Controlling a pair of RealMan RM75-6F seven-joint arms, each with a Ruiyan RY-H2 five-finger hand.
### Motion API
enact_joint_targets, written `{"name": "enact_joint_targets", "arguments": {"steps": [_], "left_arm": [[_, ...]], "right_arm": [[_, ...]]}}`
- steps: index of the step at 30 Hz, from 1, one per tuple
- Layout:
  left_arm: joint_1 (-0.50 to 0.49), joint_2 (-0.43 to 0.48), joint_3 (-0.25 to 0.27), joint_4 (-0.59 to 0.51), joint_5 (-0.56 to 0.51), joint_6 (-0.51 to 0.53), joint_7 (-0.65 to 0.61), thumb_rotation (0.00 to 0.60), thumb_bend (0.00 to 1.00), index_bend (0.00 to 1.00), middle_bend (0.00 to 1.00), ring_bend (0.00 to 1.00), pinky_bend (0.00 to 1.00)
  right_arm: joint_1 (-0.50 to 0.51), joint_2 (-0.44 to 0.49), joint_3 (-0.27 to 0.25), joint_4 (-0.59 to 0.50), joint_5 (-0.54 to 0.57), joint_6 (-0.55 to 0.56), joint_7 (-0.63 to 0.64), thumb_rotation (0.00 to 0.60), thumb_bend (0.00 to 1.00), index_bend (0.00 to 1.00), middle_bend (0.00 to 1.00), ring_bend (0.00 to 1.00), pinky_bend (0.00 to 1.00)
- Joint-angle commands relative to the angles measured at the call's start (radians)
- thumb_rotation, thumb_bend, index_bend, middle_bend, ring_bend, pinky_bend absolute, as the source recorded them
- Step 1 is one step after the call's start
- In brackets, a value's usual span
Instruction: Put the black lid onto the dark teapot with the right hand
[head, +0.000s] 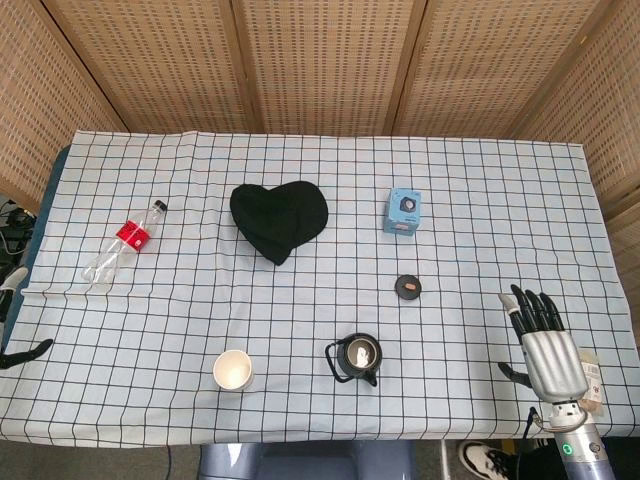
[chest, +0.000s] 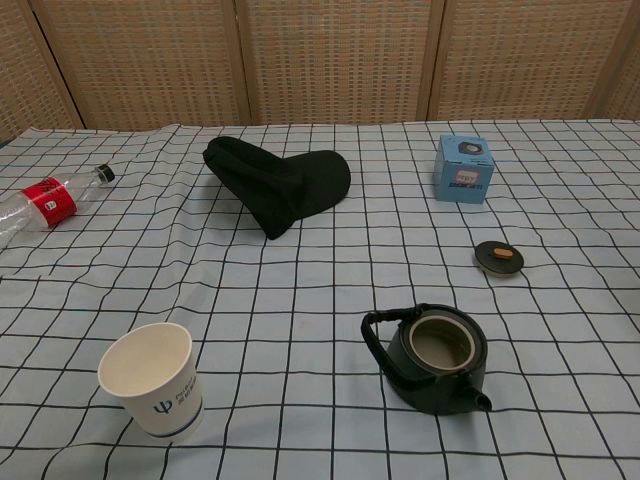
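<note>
Where woven cane panels close off the far side, a table under a white cloth with a dark grid fills both views. Dark teapot: near front edge, uncovered, handle to its left, spout toward the front. Black lid: flat on the cloth, beyond and to the right of the teapot, well apart from it, brown knob up. Blue box: farther back, beyond the lid. Black cloth item: centre rear. Plastic bottle: lying at left. Paper cup: upright, front left. Right hand: over the front right corner, fingers extended, holding nothing; bare cloth lies between it and the lid. Left hand: only dark tips show at the left edge; state cannot be told.
</note>
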Motion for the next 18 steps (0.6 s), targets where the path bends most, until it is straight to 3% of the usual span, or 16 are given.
{"name": "enact_joint_targets", "arguments": {"steps": [1,18], "left_arm": [[0.0,0.0,0.0,0.0,0.0,0.0,0.001,0.6,0.02,0.0,0.0,0.0,0.0],[0.003,0.004,-0.003,-0.002,0.002,0.008,-0.011,0.6,0.02,0.0,0.0,0.0,0.0]], "right_arm": [[0.0,0.0,0.0,0.0,0.001,0.0,0.0,0.6,0.23,0.03,0.0,0.0,0.0],[0.007,0.002,-0.002,-0.009,-0.013,-0.005,0.027,0.6,0.23,0.04,0.0,0.0,0.0]]}}
